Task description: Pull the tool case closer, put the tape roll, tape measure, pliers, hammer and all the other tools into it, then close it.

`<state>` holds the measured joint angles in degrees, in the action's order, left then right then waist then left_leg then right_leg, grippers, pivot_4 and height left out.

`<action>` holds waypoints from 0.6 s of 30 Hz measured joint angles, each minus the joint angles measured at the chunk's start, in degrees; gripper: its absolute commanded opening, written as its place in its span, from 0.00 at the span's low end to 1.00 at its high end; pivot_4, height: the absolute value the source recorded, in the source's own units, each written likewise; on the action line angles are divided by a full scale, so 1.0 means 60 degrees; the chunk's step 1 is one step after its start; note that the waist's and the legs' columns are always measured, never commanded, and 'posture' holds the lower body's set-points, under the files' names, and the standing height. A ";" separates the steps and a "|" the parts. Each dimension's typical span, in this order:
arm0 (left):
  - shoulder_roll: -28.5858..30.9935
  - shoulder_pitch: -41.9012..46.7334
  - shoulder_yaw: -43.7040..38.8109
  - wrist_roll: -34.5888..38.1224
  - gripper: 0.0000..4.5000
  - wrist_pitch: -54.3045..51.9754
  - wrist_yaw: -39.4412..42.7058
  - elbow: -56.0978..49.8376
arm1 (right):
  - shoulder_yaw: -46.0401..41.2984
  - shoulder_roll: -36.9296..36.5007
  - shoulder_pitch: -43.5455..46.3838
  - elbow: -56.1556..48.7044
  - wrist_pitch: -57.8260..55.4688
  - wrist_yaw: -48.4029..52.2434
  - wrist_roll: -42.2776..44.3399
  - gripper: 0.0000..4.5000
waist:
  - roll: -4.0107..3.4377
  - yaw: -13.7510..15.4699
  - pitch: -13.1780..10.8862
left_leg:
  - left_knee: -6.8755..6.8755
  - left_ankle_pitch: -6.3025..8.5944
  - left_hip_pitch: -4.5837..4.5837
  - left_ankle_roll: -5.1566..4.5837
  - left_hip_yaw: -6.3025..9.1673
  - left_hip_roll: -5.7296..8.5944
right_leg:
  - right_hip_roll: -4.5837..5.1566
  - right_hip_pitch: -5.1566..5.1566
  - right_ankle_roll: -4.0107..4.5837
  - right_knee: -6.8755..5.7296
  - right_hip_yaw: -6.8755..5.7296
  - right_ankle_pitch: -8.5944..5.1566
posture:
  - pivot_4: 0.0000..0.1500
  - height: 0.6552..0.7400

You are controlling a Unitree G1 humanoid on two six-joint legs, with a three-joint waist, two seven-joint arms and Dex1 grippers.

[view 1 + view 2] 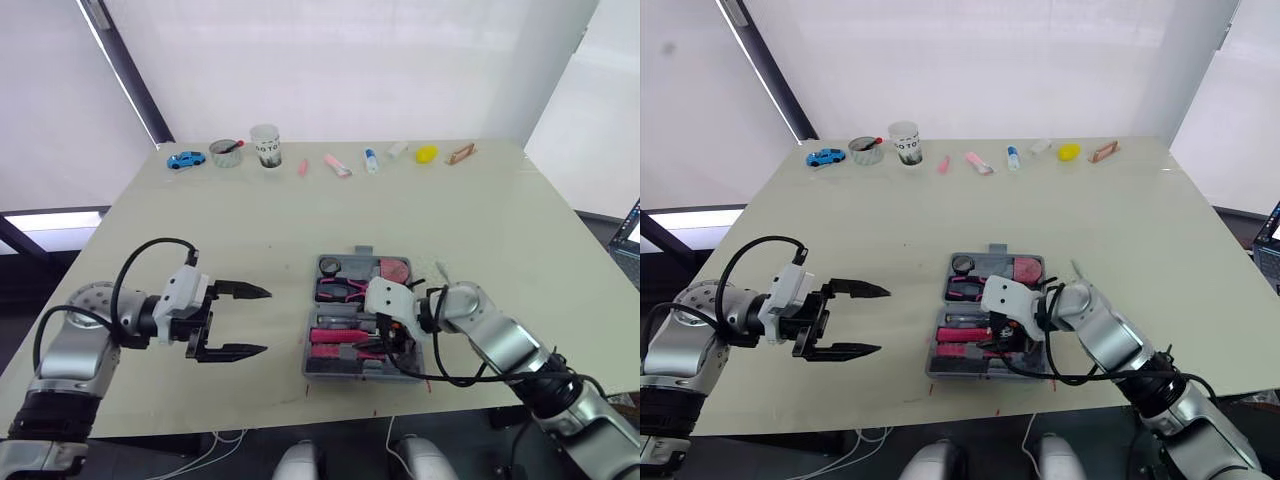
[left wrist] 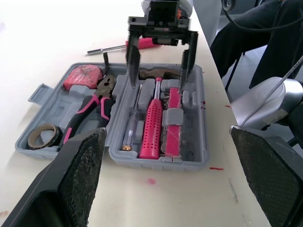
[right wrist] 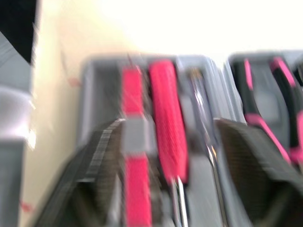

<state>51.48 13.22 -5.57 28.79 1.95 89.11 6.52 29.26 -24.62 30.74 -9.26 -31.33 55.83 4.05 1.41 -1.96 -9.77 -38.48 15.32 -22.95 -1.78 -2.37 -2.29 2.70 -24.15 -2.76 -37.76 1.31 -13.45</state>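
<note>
The grey tool case (image 1: 309, 345) lies open near the table's front edge. Its far half holds the tape roll (image 2: 43, 135), the pink tape measure (image 2: 84, 75) and the pink-handled pliers (image 2: 90, 106). In the near half lie the hammer (image 2: 151, 120), a screwdriver (image 2: 132, 118) and a pink bar (image 2: 173, 118). My right gripper (image 2: 158, 78) hangs open over the near half, its fingers either side of the hammer and bar, holding nothing. My left gripper (image 1: 262, 320) stands open on the case's left, well apart from it. A loose pink-handled screwdriver (image 2: 118, 46) lies on the table beside the case's right side.
Along the table's far edge stand a blue toy car (image 1: 186, 159), a small bowl (image 1: 226, 152), a cup (image 1: 265, 145), several tubes and a yellow object (image 1: 427, 154). Bare tabletop lies between them and the case.
</note>
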 measured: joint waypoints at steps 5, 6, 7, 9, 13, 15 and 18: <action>-0.0004 0.0003 0.0013 0.0005 1.00 0.0026 0.0006 0.0091 | -0.0009 0.0102 -0.0186 0.0847 0.1094 -0.0032 -0.0069 0.02 | 0.0000 -0.0002 0.0000 | -0.0002 0.0000 0.0001 0.0000 0.0002 0.0001 | -0.0001 0.0000 0.0000 -0.0005 -0.0001 0.0000 | 1.00 1.00; -0.0005 0.0003 0.0013 0.0005 1.00 0.0027 0.0006 0.0091 | -0.0009 0.0119 -0.0189 0.0905 0.1122 -0.0036 -0.0074 0.02 | 0.0000 -0.0001 0.0000 | -0.0001 0.0000 0.0001 0.0000 0.0002 0.0001 | -0.0001 0.0000 0.0000 -0.0005 -0.0001 0.0000 | 1.00 1.00; -0.0005 0.0003 0.0013 0.0006 1.00 0.0033 0.0009 0.0098 | -0.0009 0.0169 -0.0201 0.1060 0.1210 -0.0074 -0.0111 0.02 | 0.0000 -0.0002 0.0000 | -0.0002 0.0000 0.0002 0.0000 0.0002 0.0001 | -0.0001 0.0000 0.0001 -0.0005 -0.0001 0.0000 | 1.00 1.00; -0.0008 0.0003 0.0014 0.0006 1.00 0.0068 0.0011 0.0161 | -0.0005 0.0326 -0.0244 0.1565 0.1439 -0.0230 -0.0266 0.02 | 0.0001 -0.0012 0.0001 | -0.0002 0.0000 0.0003 0.0000 0.0000 0.0001 | -0.0001 0.0000 0.0001 -0.0006 0.0001 0.0000 | 1.00 1.00; -0.0054 0.0004 0.0015 0.0006 1.00 0.0148 0.0013 0.0214 | 0.0093 0.0424 -0.0312 0.2294 0.1850 -0.0419 -0.0667 0.02 | 0.0000 -0.0009 0.0000 | -0.0002 0.0000 0.0002 0.0000 -0.0002 0.0001 | 0.0000 0.0000 0.0001 -0.0005 0.0002 0.0000 | 1.00 1.00; -0.0080 0.0004 0.0021 0.0006 1.00 0.0158 0.0013 0.0227 | 0.0093 0.0460 -0.0317 0.2401 0.2043 -0.0421 -0.0744 0.02 | 0.0007 -0.0024 0.0004 | -0.0002 0.0000 0.0007 0.0000 -0.0002 0.0001 | -0.0002 0.0000 0.0001 -0.0010 0.0003 0.0000 | 1.00 1.00; -0.0078 -0.0003 0.0045 0.0005 1.00 0.0133 0.0013 0.0231 | 0.0046 0.0483 -0.0433 0.2485 0.2375 -0.0422 -0.0801 0.02 | 0.0007 -0.0025 0.0005 | -0.0004 -0.0001 0.0014 0.0001 -0.0001 0.0000 | -0.0002 0.0002 0.0001 -0.0017 0.0004 0.0000 | 1.00 1.00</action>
<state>51.01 13.21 -5.31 28.82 2.75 89.18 7.91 29.54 -21.72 28.14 5.65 -17.08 53.30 -0.75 1.46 -2.11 -9.74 -38.50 15.32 -22.86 -1.78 -2.37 -2.29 2.69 -24.14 -2.76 -37.86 1.33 -13.45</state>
